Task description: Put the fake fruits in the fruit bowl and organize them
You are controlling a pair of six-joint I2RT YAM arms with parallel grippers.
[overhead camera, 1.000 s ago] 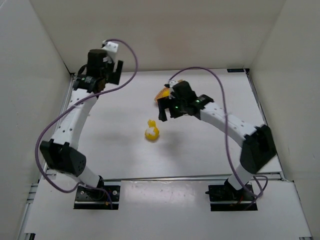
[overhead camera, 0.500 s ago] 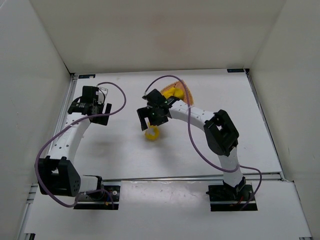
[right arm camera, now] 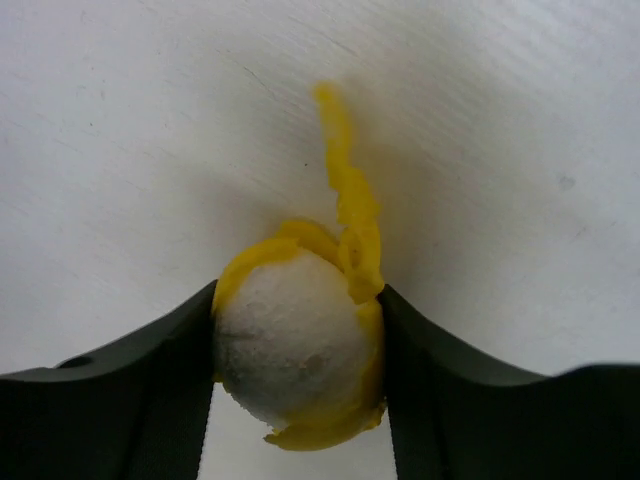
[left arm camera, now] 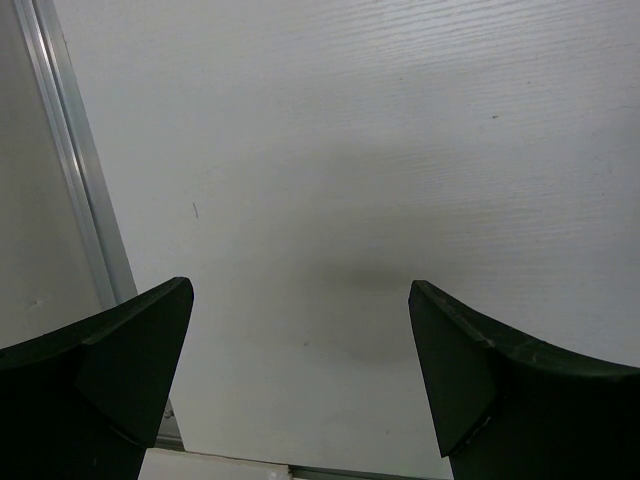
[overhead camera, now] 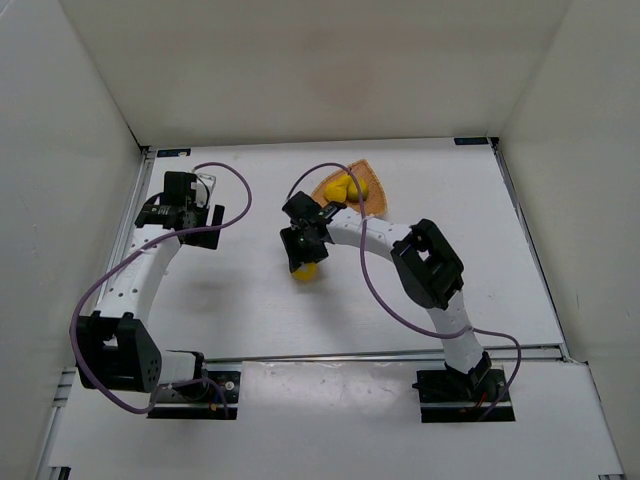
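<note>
Since half a second ago the right arm has dropped lower and drawn in over the loose fruit, uncovering more of the bowl behind it, while the left arm has not shifted. The white-patched fruit point(right arm camera: 300, 350) sits on the bench point(overhead camera: 230, 300) near the middle, directly between the fingers of the right claw point(right arm camera: 298, 305), which is clenched on it: both fingers press against its round flanks. Its thin yellow peel strip points straight ahead, away from the wrist, so the grip runs across the body and not along the strip. The fruit bowl point(overhead camera: 372, 190) lies near, farther from the arm bases and toward the robot's right of the claw, and two yellow fruits point(overhead camera: 342, 188) already rest in its farther part. The carry should therefore go up and back toward the far right, and the right arm is plainly the closer one. The left claw point(left arm camera: 300, 288) hangs released, fingers wide apart, over bare bench well off to the left.
</note>
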